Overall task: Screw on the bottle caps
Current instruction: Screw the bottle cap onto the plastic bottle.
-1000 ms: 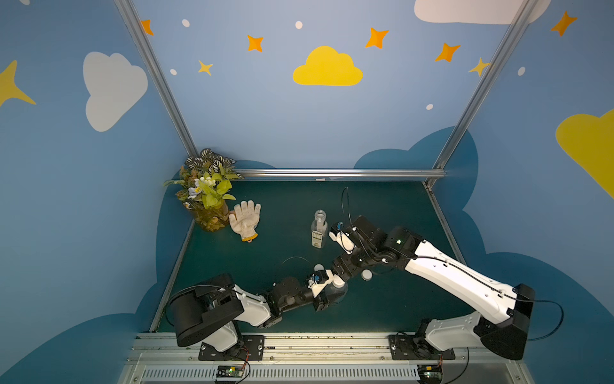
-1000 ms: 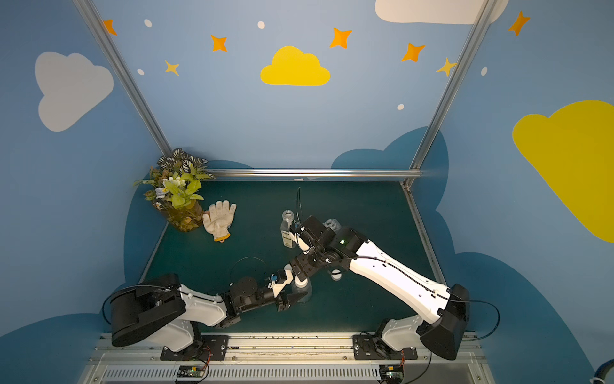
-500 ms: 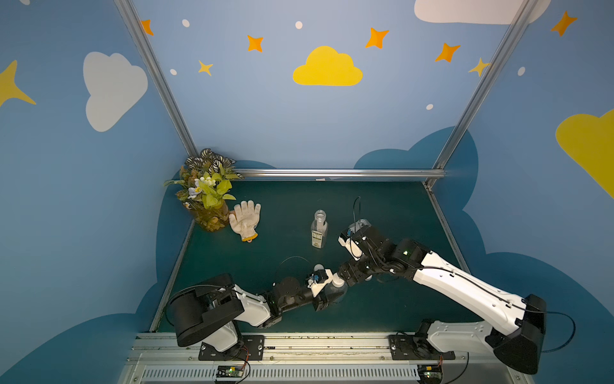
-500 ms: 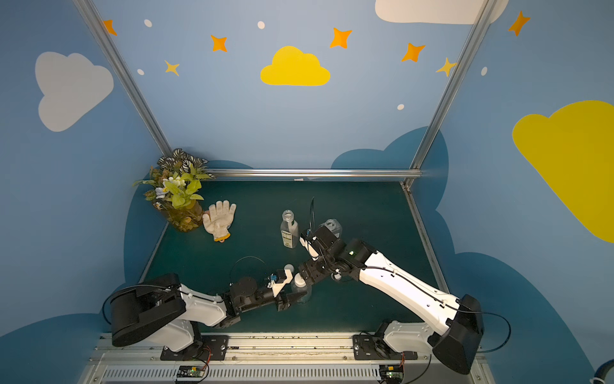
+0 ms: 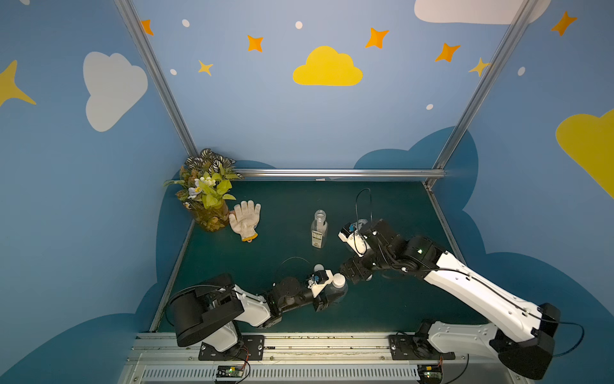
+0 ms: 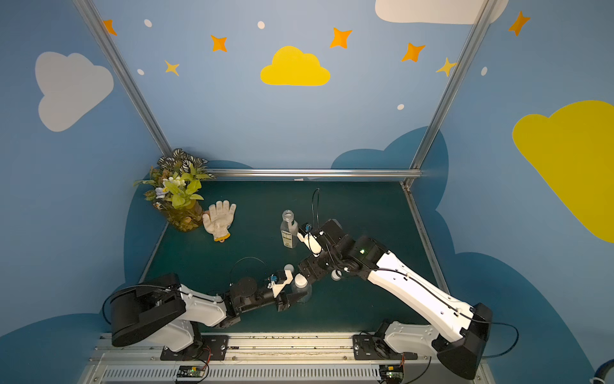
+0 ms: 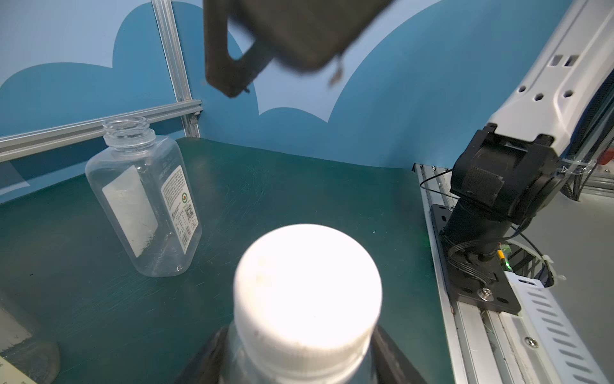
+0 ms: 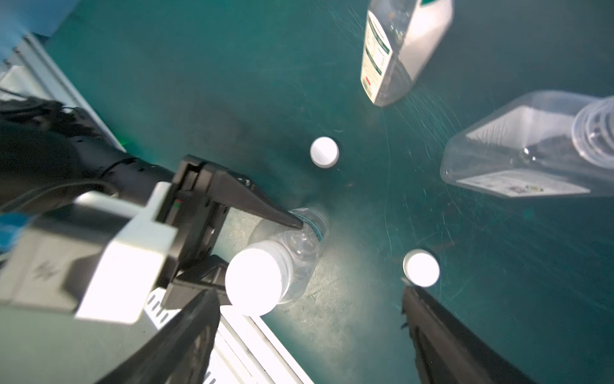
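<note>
My left gripper (image 5: 332,296) (image 7: 299,369) is shut on the round clear bottle (image 8: 299,246), which stands upright with a white cap (image 5: 339,281) (image 7: 307,286) on its neck. Just above and beside that cap hovers my right gripper (image 5: 353,272) (image 8: 309,349), open and empty. Two loose caps lie on the mat, one (image 8: 324,152) (image 5: 318,267) behind the left gripper and another (image 8: 422,267) (image 6: 336,274) under the right arm. The slim labelled bottle (image 5: 319,229) (image 8: 398,50) and the wider flat-sided bottle (image 7: 143,199) (image 8: 531,149) stand uncapped.
A white work glove (image 5: 246,221) and a potted plant (image 5: 207,192) sit at the back left of the green mat (image 5: 282,239). Aluminium rails (image 5: 332,173) and blue walls close the back and sides. The right arm's base (image 7: 481,266) stands on the front rail.
The right arm moved a little to the right, its gripper staying open close to the capped bottle. The left gripper has kept its hold on the round bottle without moving.
</note>
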You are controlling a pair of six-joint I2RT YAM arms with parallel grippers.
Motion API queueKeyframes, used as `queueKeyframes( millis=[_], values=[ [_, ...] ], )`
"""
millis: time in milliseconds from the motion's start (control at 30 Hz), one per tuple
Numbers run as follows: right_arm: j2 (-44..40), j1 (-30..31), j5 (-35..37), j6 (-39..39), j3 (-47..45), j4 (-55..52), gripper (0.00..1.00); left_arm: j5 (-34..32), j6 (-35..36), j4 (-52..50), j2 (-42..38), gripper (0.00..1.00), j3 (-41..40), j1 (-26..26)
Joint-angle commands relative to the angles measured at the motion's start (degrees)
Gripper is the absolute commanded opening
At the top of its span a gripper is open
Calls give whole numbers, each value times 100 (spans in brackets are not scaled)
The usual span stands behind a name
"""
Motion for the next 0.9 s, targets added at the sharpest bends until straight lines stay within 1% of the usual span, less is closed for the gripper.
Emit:
queueKeyframes(
  millis=[0, 100, 233, 300, 433, 667, 867],
  values=[
    [-309, -26, -445, -682, -379, 210, 91, 41, 120, -80, 34, 30, -71, -9],
    [-540, -26, -830, -932, -886, 725, 90, 80, 129, -89, 39, 27, -75, -4],
    [-835, -26, -1380, -1155, -1605, 1684, 85, 128, 120, -63, 69, 25, -71, -6],
    [-985, -26, -1609, -1356, -1922, 2130, 85, 153, 107, -49, 82, 24, -71, -3],
    [-1262, -9, -1716, -1576, -2418, 2811, 84, 173, 96, -27, 121, 23, -62, -7],
    [-1344, 5, -1530, -1809, -2649, 3031, 81, 182, 97, -27, 134, 23, -53, -6],
    [-1103, 42, -1747, -2063, -2558, 2923, 77, 182, 93, -33, 144, 24, -53, -6]
  ],
)
